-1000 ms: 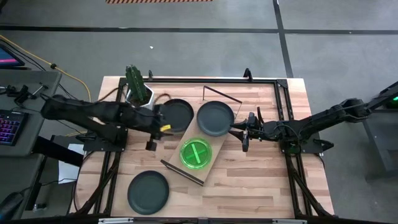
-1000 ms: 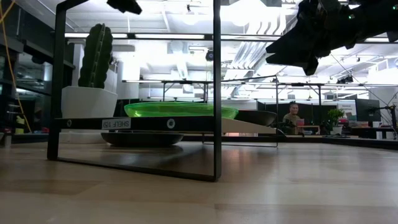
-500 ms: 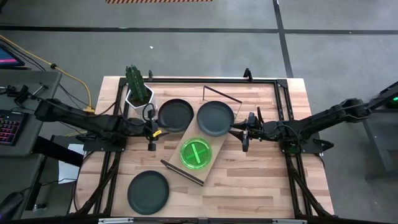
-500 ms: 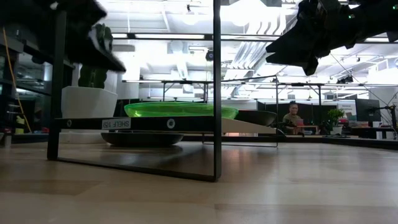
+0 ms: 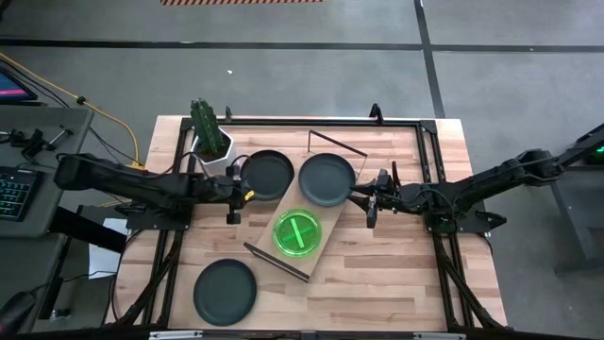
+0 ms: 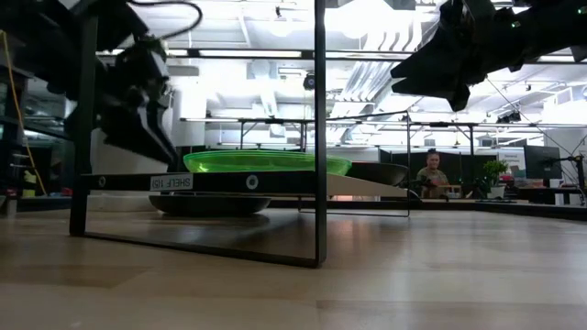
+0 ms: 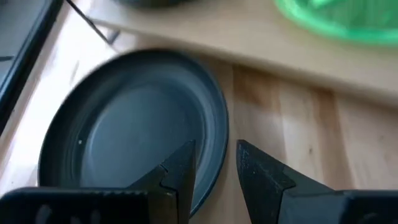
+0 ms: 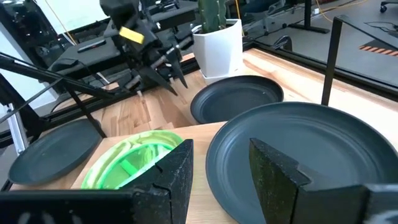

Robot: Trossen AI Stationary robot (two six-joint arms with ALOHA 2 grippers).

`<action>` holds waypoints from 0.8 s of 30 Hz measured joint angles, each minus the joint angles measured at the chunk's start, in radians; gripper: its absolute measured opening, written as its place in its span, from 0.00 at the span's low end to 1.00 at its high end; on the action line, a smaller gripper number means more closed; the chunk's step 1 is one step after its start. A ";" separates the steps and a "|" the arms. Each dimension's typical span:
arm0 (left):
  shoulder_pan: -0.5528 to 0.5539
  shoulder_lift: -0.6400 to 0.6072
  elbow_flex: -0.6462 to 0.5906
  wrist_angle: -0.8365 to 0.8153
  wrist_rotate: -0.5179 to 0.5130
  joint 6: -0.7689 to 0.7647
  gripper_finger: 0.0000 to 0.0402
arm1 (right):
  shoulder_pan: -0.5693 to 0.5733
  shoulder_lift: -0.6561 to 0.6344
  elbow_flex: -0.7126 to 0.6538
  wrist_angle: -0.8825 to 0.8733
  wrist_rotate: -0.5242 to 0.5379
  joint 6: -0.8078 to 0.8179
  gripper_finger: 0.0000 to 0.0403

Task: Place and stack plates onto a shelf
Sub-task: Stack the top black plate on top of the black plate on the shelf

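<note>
The shelf (image 5: pixel 321 215) lies slantwise mid-table, with a black plate (image 5: pixel 327 179) on its far end and a green plate (image 5: pixel 296 232) on its near end. A second black plate (image 5: pixel 267 174) rests on the tabletop beside the shelf. A third (image 5: pixel 225 291) lies near the table's near edge. My left gripper (image 5: pixel 233 210) is open; it hangs above the second plate's rim (image 7: pixel 214 124), one finger on either side of it, and stays clear of it in the low view (image 6: pixel 165 156). My right gripper (image 8: pixel 221 149) is open and hovers above the right rim of the shelf's black plate (image 8: pixel 298 155).
A white pot with a cactus (image 5: pixel 209 142) stands at the far left, close to the left arm. The shelf's thin black leg frames (image 6: pixel 318 137) rise at both its short ends. Black metal rails (image 5: pixel 283 121) run along the table's edges. A person (image 6: pixel 431 174) sits far behind.
My left gripper has come down from high above the table toward the black plate beside the shelf, and its arm has stretched lower over the table's left side. The plates and the shelf have stayed where they were.
</note>
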 joint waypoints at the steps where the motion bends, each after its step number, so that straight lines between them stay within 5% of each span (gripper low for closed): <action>1: 0.008 0.016 0.000 0.000 0.001 0.010 0.26 | 0.000 0.000 0.000 0.000 0.000 0.000 0.35; 24: 0.050 0.280 0.000 0.075 -0.081 0.199 0.26 | 0.000 0.000 0.000 -0.001 0.000 -0.008 0.35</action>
